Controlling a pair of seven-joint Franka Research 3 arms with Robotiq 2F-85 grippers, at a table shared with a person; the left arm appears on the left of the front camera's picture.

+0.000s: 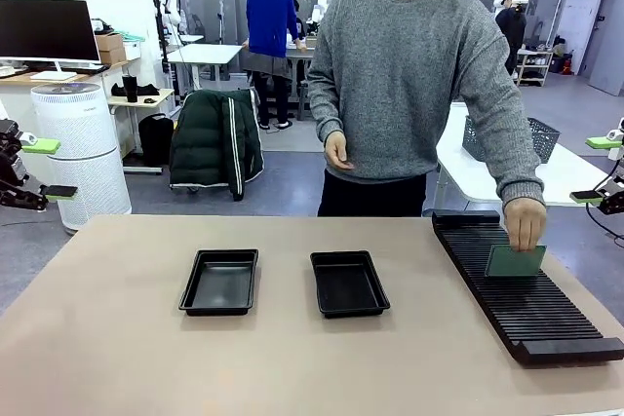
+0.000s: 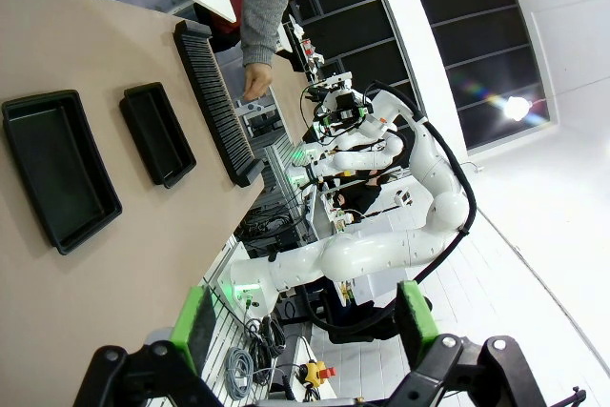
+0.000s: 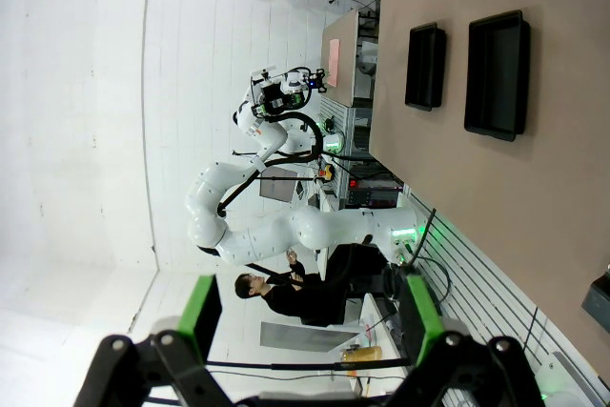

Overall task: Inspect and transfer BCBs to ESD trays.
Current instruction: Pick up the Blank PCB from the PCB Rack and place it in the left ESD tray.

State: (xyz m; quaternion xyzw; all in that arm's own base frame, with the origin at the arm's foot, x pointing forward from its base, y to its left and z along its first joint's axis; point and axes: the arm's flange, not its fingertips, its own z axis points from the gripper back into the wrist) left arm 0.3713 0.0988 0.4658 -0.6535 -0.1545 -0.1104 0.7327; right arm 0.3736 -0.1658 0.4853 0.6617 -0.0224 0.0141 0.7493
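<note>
Beige counter (image 1: 97, 338) stretches across the room, and a person in a grey sweater stands at its far side. At the far left the left pincer (image 1: 54, 169) hangs beyond the counter's end, its green pads spread wide, released and touching nothing. Next come the two ESD trays, side by side near the middle but apart: the left-hand tray (image 1: 220, 282) and the right-hand tray (image 1: 348, 283), black floors showing. Further right lies a long black slotted rack (image 1: 531, 314). The BCB (image 1: 515, 261) stands in its slots, pinched at the top edge by the person's hand (image 1: 525, 222). At the far right the right pincer (image 1: 597, 170) hangs just as wide and free.

From the front the green board is plain. The left wrist view catches the same hand at the rack, but the board there is too small to make out. That view looks between its own parted pads across both trays to the other white arm. The right wrist view does likewise from the opposite end.
</note>
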